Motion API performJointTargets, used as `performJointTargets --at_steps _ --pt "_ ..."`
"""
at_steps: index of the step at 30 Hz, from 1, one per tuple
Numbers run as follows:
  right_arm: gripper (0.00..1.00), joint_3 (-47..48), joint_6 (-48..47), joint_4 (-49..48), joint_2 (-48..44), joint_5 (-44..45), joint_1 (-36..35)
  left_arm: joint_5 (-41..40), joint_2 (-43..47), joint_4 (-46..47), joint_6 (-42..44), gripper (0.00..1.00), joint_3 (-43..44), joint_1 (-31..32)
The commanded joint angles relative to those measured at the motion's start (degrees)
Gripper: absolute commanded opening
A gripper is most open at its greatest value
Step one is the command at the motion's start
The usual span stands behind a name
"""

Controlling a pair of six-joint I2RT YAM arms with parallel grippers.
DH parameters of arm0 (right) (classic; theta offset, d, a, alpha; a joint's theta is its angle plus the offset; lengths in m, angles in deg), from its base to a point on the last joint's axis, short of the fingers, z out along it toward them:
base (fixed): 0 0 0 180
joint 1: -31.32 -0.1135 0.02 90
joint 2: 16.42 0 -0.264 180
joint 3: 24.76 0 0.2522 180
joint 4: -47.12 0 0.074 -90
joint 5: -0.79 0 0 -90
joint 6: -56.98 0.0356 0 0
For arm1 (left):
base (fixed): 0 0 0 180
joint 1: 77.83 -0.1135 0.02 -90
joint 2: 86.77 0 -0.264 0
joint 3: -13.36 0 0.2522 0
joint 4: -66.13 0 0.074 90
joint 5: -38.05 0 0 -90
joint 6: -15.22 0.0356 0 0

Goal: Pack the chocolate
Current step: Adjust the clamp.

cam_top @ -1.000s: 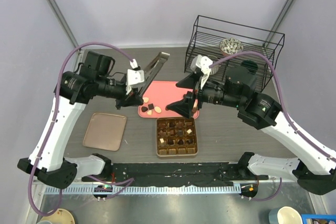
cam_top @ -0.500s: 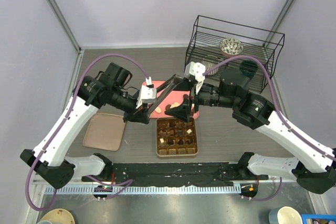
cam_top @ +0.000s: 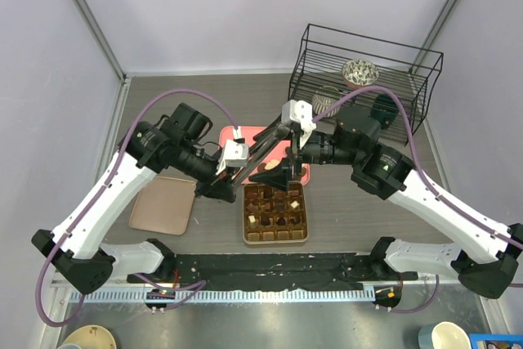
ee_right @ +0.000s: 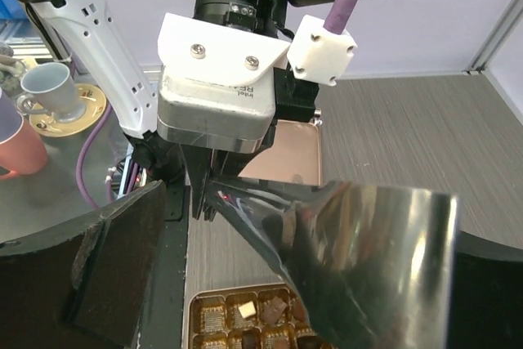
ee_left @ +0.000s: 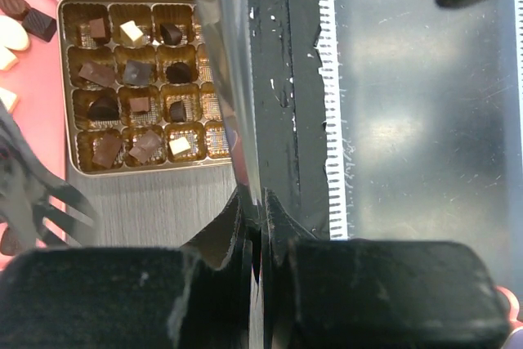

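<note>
Closest in, the gold gridded box [cam_top: 278, 235] on the counter [cam_top: 343, 220] has chocolate [ee_left: 102, 108] in most cells. More sits loose on the pink tray [ee_left: 45, 104] just behind. Above, the left hand [ee_left: 260, 222] pinches a shiny sheet [ee_right: 359, 234], and the right hand [ee_right: 298, 279] is spread wide around it.

- A gold-brown gridded box [cam_top: 276, 239] lies just beside a pink tray [ee_left: 39, 108].
- A shiny sheet [ee_right: 368, 251] hangs tilted above them.
- A flat brown tray [cam_top: 159, 210] lies to the left.
- A black wire rack [cam_top: 376, 41] holds a patterned bowl [cam_top: 358, 71].
</note>
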Motion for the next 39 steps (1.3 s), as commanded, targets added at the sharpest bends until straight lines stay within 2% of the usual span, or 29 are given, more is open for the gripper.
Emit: performJointTargets --at_steps 1,9,17,23,31,37,39 --pt "1.00 -2.05 2.31 -8.63 0.45 -2.19 -0.13 2.22 1.86 -7.06 -2.10 0.00 -0.40 0.84" --pt "0.89 -3.81 5.21 -11.80 2.12 -2.19 -0.13 0.47 2.39 -5.31 -3.77 0.00 -1.19 1.37" --pt "0.82 -6.27 9.52 -16.10 1.60 -0.70 -0.21 -5.16 3.26 -1.08 -6.41 0.00 -2.86 2.51" --pt "0.73 -6.44 10.40 -16.46 2.39 -0.69 -0.13 -3.94 3.18 -1.26 -6.77 0.00 -2.33 2.69" --pt "0.67 -7.94 11.45 -19.18 2.65 0.36 -0.13 -0.95 2.83 -2.75 -6.76 0.00 -1.28 3.30" --pt "0.51 -7.59 11.10 -16.90 2.83 1.33 -0.21 -0.51 2.91 -3.72 -6.50 0.00 0.39 3.39" --pt "0.49 -7.50 11.10 -15.93 2.48 1.41 -0.13 -0.16 2.91 -4.07 -6.24 0.00 1.18 3.39"
